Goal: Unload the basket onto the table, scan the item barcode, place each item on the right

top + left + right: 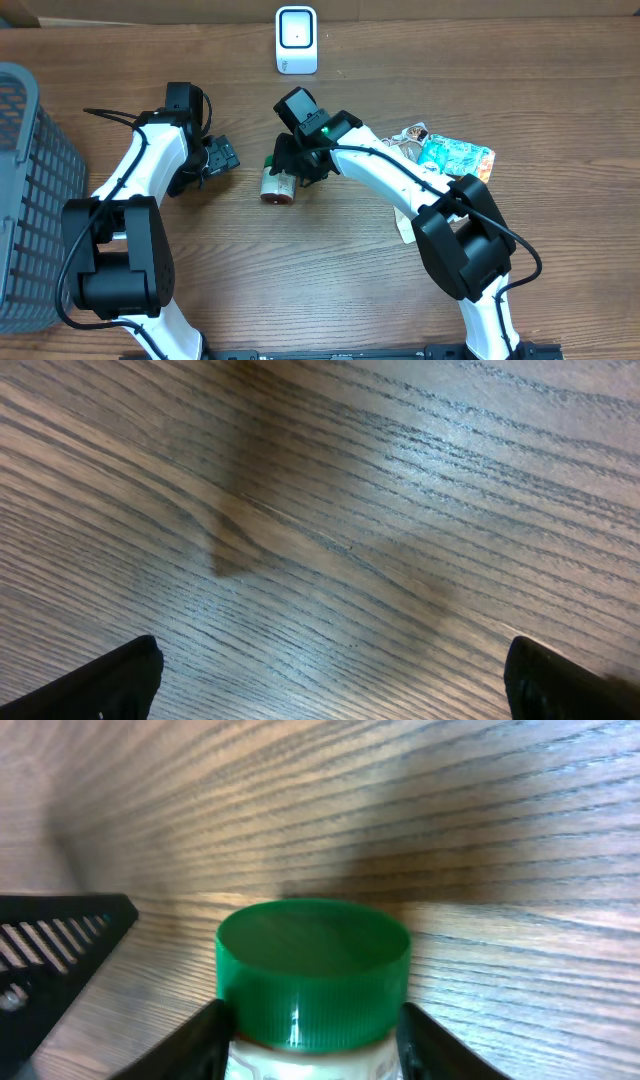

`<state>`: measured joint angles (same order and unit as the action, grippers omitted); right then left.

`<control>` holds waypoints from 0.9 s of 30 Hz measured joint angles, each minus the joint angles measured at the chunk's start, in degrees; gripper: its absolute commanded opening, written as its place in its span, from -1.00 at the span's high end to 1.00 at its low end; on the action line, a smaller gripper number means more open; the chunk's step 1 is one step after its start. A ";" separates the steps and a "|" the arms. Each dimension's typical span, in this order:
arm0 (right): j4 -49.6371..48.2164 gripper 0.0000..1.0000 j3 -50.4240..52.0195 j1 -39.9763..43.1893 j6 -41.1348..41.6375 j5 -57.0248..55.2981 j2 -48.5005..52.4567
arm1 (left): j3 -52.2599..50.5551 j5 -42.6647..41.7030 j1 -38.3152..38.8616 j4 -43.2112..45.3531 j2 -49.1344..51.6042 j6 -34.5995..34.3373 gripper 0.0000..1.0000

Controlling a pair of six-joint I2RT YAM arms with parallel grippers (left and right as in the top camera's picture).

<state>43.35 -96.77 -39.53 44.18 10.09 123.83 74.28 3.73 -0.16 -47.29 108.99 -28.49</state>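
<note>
The item is a small bottle (277,182) with a green cap (312,970) and a pale label, lying on its side on the wooden table. My right gripper (296,162) reaches it from behind. In the right wrist view its two black fingers (205,1040) sit against both sides of the cap, and the right gripper (313,1032) is half open around the bottle. My left gripper (222,158) rests to the left of the bottle. It is wide open (330,675) over bare wood with nothing between its fingertips. The white scanner (296,40) stands at the back edge.
A grey mesh basket (22,200) fills the far left. Colourful packets (452,155) lie to the right behind the right arm. A black slatted part (55,935) shows at the left of the right wrist view.
</note>
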 measured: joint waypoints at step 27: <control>-2.60 -0.57 -0.79 -1.38 -2.01 -0.33 5.09 | 0.00 0.00 0.00 1.11 0.00 -0.04 -0.99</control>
<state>40.75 -97.56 -40.91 42.17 9.76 128.92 74.28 3.73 -0.16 -46.17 108.99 -28.53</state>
